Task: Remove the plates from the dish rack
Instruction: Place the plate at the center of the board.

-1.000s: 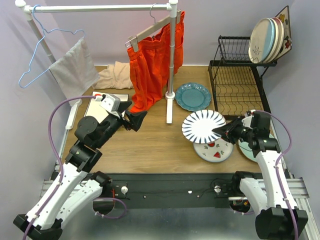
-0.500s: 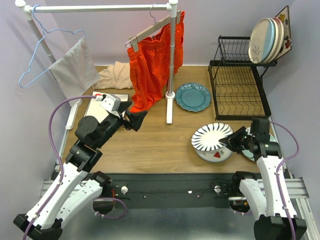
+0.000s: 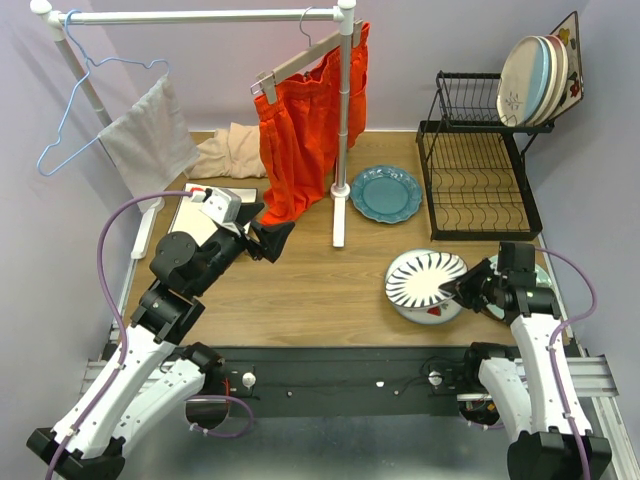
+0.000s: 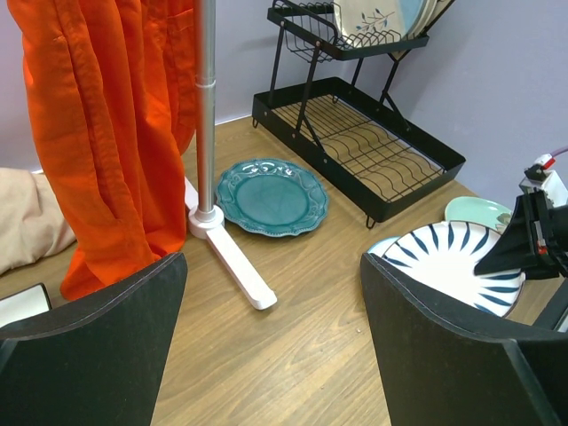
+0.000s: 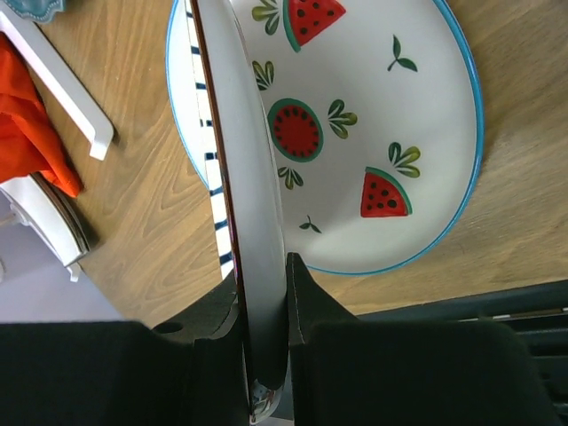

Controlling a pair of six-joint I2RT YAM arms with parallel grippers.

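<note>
The jaws of the right arm (image 3: 528, 318) pinch the near rim of a blue-striped white plate (image 3: 424, 276), the rim wedged edge-on between the two fingers (image 5: 302, 293) in the wrist view. The plate hangs tilted just above a watermelon-patterned plate (image 5: 373, 115) that lies flat on the wooden surface (image 3: 310, 290) near its front edge. Whether the striped plate's far edge touches the one below cannot be told. A pale mint plate (image 4: 476, 212) lies just beside the pair, and a teal plate (image 3: 386, 193) lies farther back at the foot of the white clothes rail (image 3: 342, 120). Behind them stands the dish rack (image 3: 478, 185), its lower tier bare and several plates (image 3: 535, 78) upright at the right end of its upper shelf. The left arm (image 3: 190, 262) hovers apart over the left of the surface, jaws spread and holding nothing.

The step in hand looks like setting the striped plate on the stack. The hazard is the tilt: let go this steep, the plate could drop, strike or chip the one beneath, or land off-centre and slide toward the front edge. The narrow rim hold could also slip.
</note>
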